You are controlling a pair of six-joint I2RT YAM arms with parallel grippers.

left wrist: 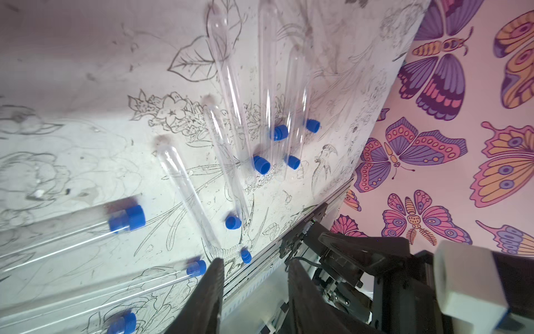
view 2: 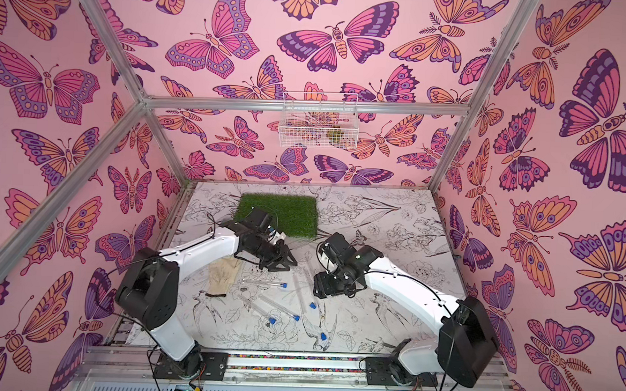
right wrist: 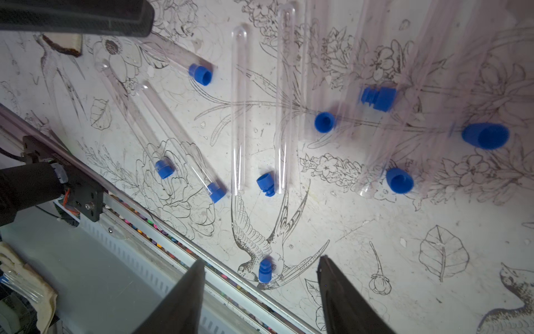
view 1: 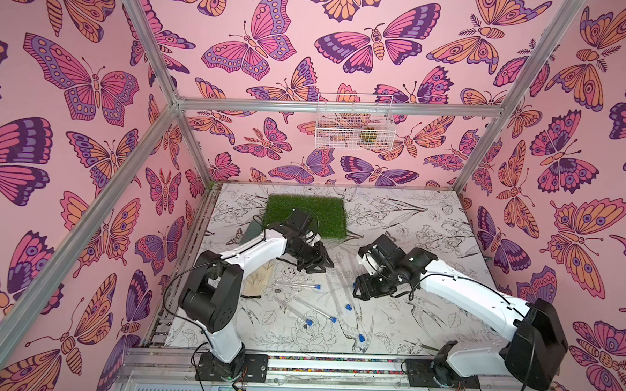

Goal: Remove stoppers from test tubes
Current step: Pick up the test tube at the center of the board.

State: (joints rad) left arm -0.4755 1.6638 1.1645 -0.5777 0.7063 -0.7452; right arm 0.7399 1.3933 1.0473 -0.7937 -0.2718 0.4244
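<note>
past halfway, by the look of it: counted six small round bright-blue plastic stoppers (right wrist: 325, 121) loose on the flower-sketched white tabletop (right wrist: 375, 231) among slim clear test tubes (right wrist: 238, 115), three capped tubes (right wrist: 179, 136) left to do. with black left gripper (left wrist: 255, 277) and right gripper (right wrist: 261, 289) both spread, grasping nothing.

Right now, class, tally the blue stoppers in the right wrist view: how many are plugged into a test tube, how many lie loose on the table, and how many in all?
Plugged stoppers: 3
Loose stoppers: 6
Total: 9
</note>
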